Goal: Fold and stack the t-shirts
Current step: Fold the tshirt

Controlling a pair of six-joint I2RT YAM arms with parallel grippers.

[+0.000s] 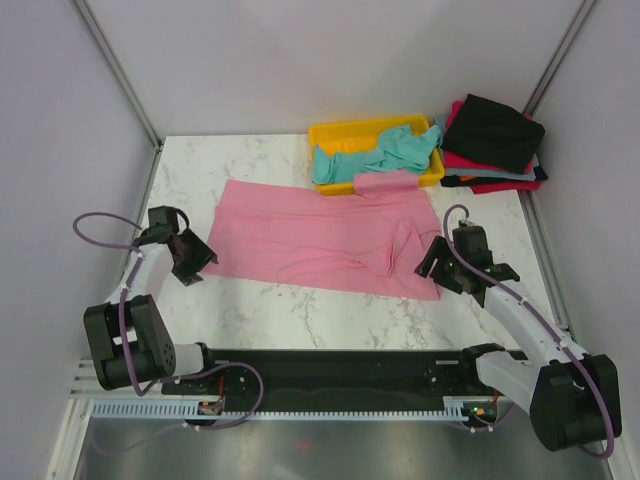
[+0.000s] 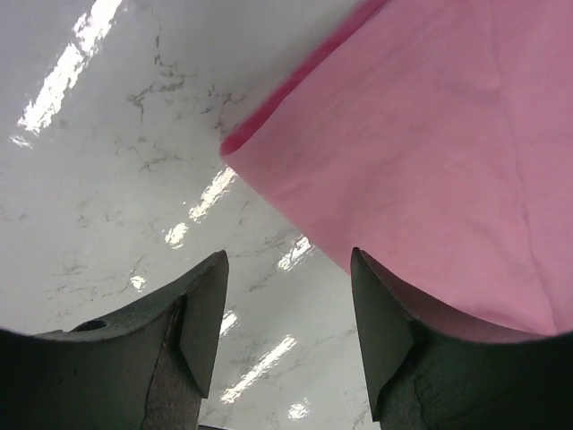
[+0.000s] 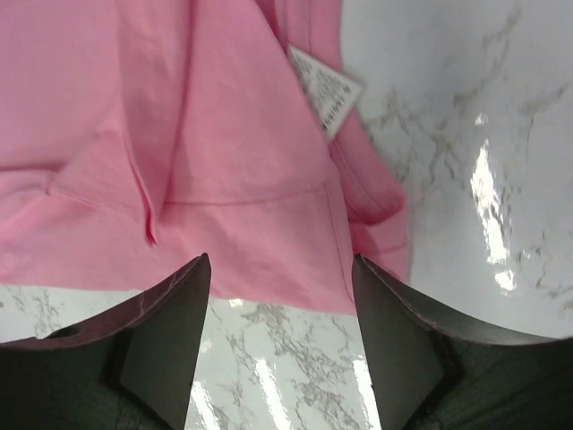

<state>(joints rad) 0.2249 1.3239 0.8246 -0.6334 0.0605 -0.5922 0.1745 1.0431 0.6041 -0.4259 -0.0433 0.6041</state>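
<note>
Pink t-shirt [image 1: 320, 240] lies spread on the marble table [image 1: 260, 160] between our two arms. We see the left gripper [image 1: 195, 258] with jaws apart and empty, just beside the shirt's left corner. The right gripper [image 1: 437, 262] also stands wide and holds nothing, its fingers just before the right hem. Farther back, a teal t-shirt [image 1: 385, 155] is crumpled in the yellow tray [image 1: 330, 132]. At the far right, a black t-shirt [image 1: 497, 130] lies on a red t-shirt [image 1: 500, 186].
</note>
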